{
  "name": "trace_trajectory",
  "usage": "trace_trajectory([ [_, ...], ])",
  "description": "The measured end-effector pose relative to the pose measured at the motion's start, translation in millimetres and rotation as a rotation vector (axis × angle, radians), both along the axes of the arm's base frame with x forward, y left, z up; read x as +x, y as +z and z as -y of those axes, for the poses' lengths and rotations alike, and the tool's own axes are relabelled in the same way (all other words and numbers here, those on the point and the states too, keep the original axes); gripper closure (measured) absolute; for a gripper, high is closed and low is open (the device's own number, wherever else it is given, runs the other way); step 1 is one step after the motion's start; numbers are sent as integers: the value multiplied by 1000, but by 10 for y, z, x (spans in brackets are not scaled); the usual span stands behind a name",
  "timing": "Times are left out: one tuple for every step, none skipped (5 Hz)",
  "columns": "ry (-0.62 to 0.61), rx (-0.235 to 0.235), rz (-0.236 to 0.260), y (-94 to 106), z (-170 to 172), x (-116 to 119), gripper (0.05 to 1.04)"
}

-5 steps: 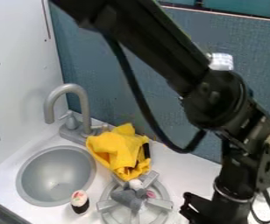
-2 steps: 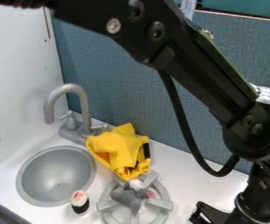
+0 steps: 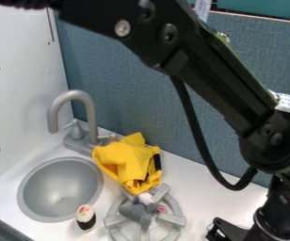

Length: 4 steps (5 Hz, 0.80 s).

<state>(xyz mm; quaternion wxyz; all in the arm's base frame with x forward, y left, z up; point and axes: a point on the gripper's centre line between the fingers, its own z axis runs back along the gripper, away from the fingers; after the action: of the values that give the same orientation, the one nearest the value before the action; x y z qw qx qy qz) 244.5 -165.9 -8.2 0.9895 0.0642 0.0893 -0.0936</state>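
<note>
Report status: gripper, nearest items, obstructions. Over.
Gripper at lower right, right of the burner. Soft grey thing on burner. Yellow cloth bunched just behind; no obstruction visible between gripper and burner.

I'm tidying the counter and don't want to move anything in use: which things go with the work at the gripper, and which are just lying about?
Likely in play, being nearest the gripper, which touches neither:
- gray object
- burner under it

Apparently just about:
- yellow cloth
- black-and-white toy beside the sink
</note>
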Motion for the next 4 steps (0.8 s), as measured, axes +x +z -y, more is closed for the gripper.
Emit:
trace_trajectory([
  [8, -28, 40, 126, -1, 2, 70],
  [23, -55, 67, 257, -40, -20, 75],
  [47, -98, 119, 507, -166, 31, 76],
  [115, -103, 178, 873, -492, -77, 76],
])
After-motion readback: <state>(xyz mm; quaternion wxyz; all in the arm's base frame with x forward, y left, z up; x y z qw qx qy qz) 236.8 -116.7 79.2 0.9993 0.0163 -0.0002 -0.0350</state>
